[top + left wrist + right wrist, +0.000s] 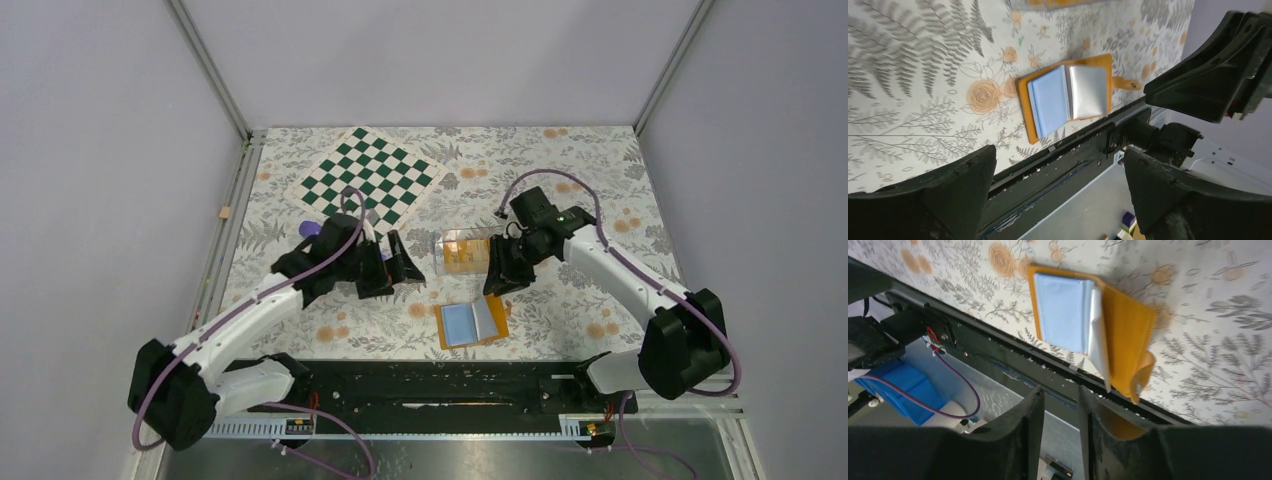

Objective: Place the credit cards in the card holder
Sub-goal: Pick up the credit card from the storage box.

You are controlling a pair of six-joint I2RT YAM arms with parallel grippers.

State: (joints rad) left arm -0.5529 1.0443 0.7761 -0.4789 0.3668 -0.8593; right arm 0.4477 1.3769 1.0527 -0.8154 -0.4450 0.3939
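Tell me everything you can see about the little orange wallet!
The card holder is a small, flat orange wallet that looks like stitched leather. It lies open on the flowery tablecloth, close to the table's near edge. Its left half lies flat and shows a light-blue pocket; a grey inner flap sits beside it at the fold, and the orange right cover tilts up. A short strap with a snap sticks out from that cover. Only the tablecloth touches it.
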